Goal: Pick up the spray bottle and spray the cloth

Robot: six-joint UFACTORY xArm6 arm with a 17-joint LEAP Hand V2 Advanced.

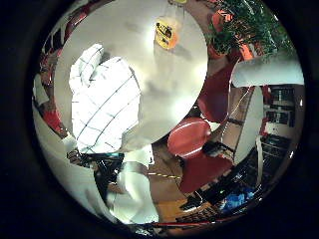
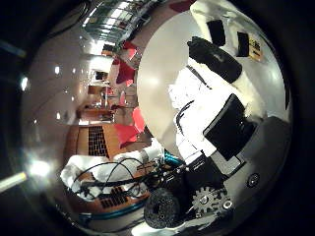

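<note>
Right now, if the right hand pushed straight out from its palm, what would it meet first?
Probably the checked cloth lying on the round table; the spray bottle stands farther off on that table. Depth is unclear.

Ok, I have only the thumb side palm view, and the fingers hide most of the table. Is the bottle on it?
Observer: Yes, the bottle is on the table, near its edge.
Operator: And where is the cloth?
Observer: The cloth lies spread on the same table, apart from the bottle, with bare table between them.
</note>
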